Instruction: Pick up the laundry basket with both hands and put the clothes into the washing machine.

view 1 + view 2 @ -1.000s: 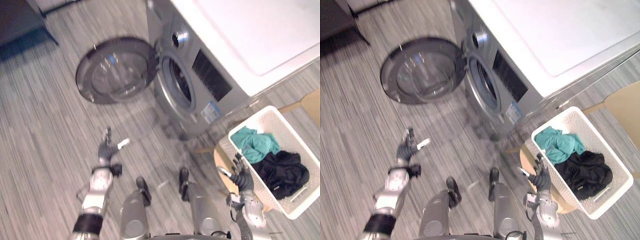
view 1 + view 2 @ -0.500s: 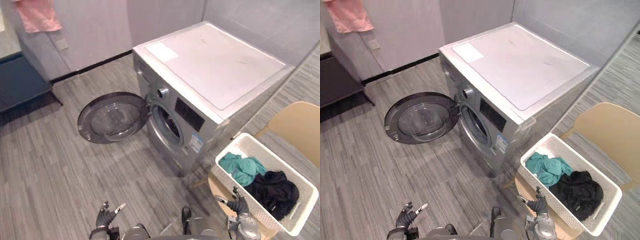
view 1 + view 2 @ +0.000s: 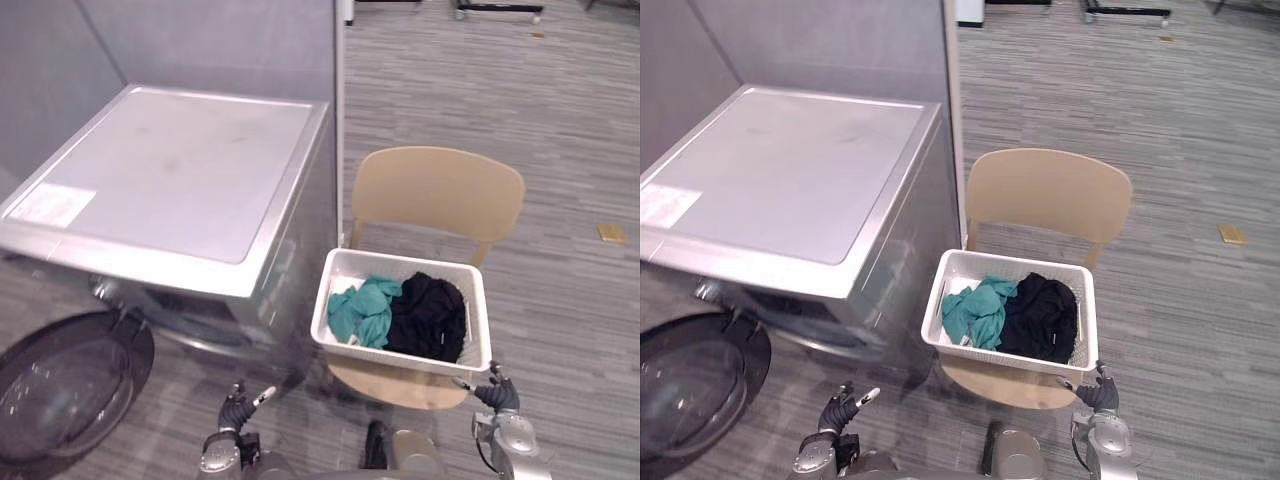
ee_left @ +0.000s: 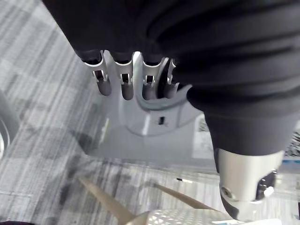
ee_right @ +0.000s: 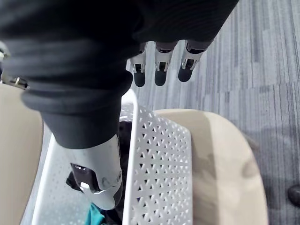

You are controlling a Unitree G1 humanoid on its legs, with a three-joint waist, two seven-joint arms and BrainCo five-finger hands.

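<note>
Laundry corner: washing machine [image 3: 170,190], chair [image 3: 435,190], grey striped floor [image 3: 560,100].

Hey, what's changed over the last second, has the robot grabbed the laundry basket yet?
Mostly the camera: the view has swung round to face the white perforated plastic laundry basket on the tan wooden chair. Nothing was grabbed: the left hand and right hand stay open, the right by the basket's corner. Unchanged: teal garment, black garment, silver washing machine, round door open.
</note>
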